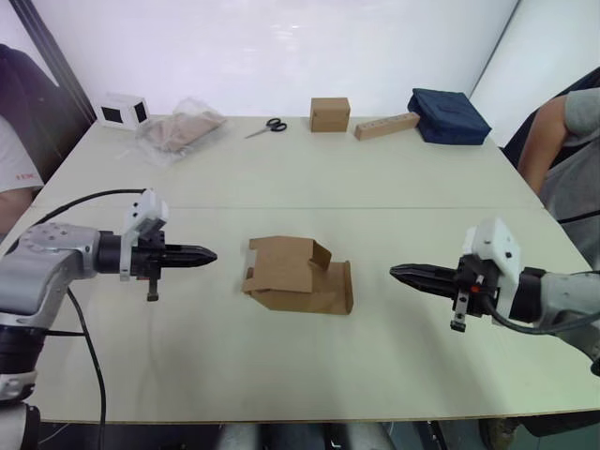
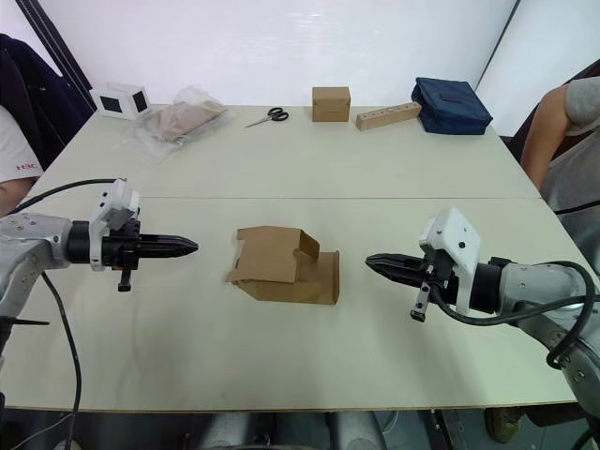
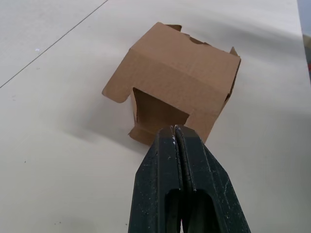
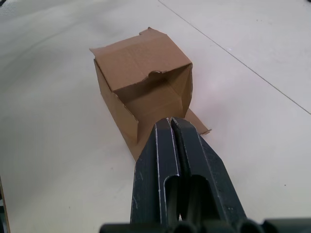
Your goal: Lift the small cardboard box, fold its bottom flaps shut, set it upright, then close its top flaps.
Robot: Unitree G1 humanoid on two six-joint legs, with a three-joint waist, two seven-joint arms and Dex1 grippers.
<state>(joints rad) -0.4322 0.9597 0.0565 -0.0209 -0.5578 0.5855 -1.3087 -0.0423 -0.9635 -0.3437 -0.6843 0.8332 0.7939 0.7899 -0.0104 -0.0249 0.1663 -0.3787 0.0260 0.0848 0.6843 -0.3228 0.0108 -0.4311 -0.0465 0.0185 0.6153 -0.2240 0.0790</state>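
Pale table (image 1: 394, 183); box (image 1: 298, 275) lies centre, light, flimsy, flaps loose; left gripper (image 1: 208, 254) at nine o'clock, right gripper (image 1: 397, 272) at three, both closed, empty; grip side walls

pale table (image 1: 422, 356): small cardboard box (image 1: 298, 275) mid; scissors (image 1: 267, 127), cube box (image 1: 330, 114) far.

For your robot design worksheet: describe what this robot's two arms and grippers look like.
Both arms are silver-grey metal, each with a black wrist section, a white boxy camera housing on top and a black cable trailing off. The left gripper and right gripper each have two long, tapering black fingers.
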